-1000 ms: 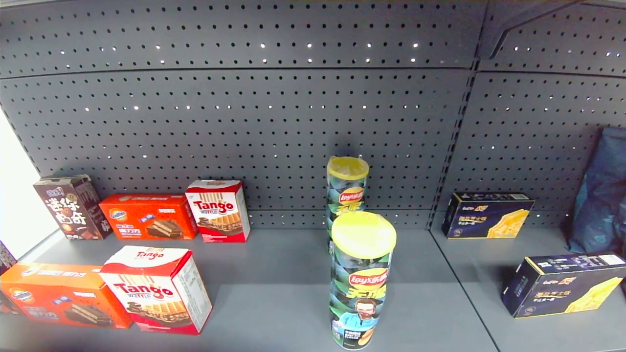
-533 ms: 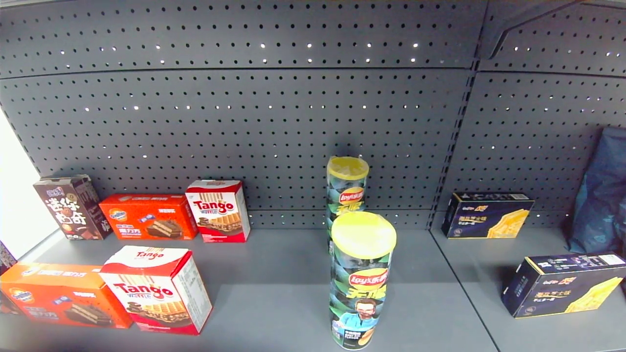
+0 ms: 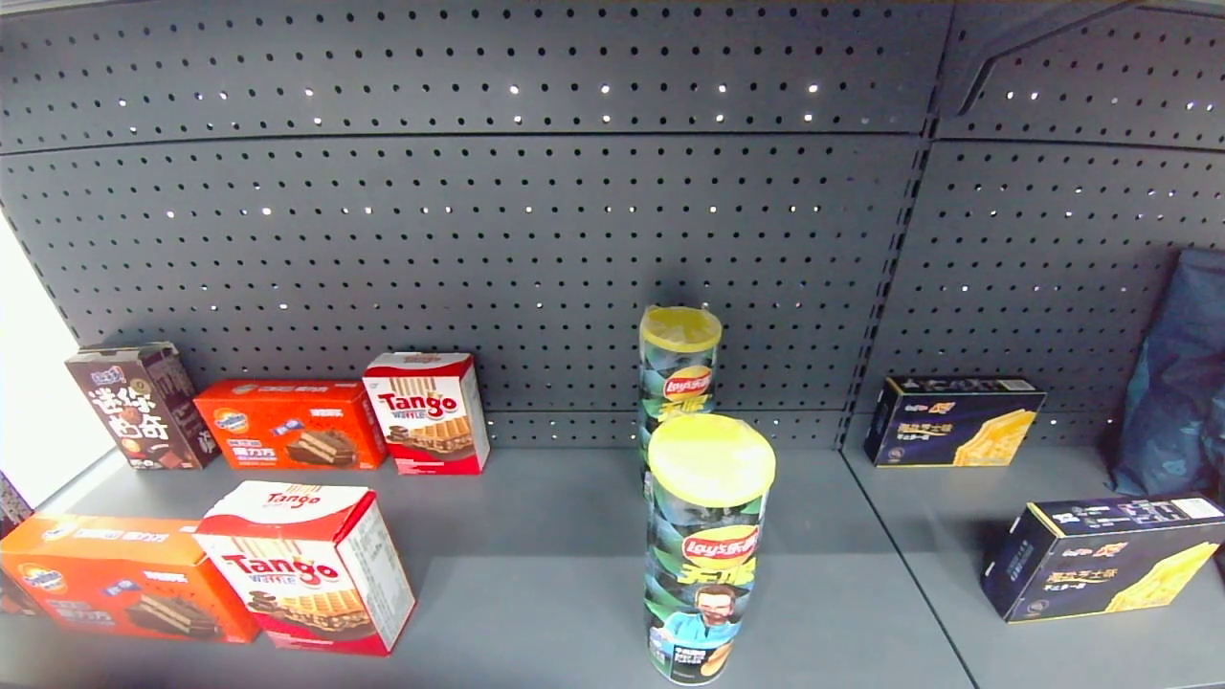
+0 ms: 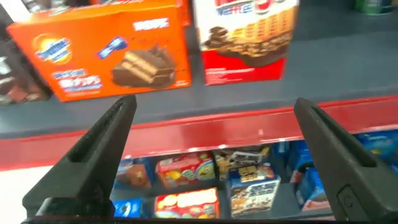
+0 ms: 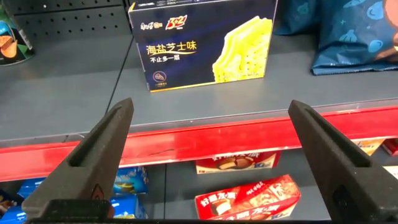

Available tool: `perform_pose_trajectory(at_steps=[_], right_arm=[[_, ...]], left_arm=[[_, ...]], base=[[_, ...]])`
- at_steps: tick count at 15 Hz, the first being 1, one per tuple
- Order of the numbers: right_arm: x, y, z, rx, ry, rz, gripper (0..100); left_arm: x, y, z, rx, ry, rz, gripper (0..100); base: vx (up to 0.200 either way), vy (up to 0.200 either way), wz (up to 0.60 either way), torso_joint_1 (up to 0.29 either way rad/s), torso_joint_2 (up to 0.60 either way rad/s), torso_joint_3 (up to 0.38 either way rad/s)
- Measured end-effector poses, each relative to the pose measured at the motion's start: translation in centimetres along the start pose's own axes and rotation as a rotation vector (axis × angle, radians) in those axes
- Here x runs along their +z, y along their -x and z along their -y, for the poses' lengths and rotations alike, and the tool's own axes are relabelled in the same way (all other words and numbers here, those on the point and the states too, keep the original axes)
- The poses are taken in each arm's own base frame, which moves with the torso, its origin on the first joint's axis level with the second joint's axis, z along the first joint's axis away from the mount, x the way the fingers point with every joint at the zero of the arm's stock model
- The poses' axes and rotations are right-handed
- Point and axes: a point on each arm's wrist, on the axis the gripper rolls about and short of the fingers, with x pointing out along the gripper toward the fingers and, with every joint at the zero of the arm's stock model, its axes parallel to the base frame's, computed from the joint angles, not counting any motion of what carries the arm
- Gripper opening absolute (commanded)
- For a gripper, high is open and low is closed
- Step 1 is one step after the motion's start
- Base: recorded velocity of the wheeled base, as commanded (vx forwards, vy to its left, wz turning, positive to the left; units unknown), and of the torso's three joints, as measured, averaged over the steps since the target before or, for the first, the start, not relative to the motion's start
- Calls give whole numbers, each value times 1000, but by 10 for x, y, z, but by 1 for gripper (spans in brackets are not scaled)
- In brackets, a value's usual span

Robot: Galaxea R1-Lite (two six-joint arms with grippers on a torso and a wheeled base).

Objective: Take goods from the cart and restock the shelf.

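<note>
The grey shelf (image 3: 555,565) carries two tall chip cans with yellow lids, one at the front (image 3: 706,550) and one behind it (image 3: 679,368). At the left stand two red-and-white wafer boxes (image 3: 306,566), two orange boxes (image 3: 120,577) and a brown box (image 3: 142,404). Two dark blue boxes (image 3: 1101,555) stand at the right. My left gripper (image 4: 214,106) is open and empty before the shelf's red front edge (image 4: 249,130), facing an orange box (image 4: 112,53) and a wafer box (image 4: 245,37). My right gripper (image 5: 211,106) is open and empty, facing a dark blue box (image 5: 202,43).
A blue bag (image 3: 1177,383) leans at the far right of the shelf. The perforated back panel (image 3: 536,239) closes off the rear. Bare shelf lies between the wafer boxes and the cans. Below the red edge (image 5: 217,137), a lower shelf holds more boxes (image 5: 249,196).
</note>
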Motion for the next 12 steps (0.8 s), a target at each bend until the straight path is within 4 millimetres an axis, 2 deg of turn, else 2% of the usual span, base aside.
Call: perform_pose_trajectory(at_steps=[12], right_arm=[[0, 0, 0, 1, 4, -1, 100]], left_arm=[[-2, 4, 0, -25, 33, 60, 100]], base=[[0, 0, 0, 0, 0, 0]])
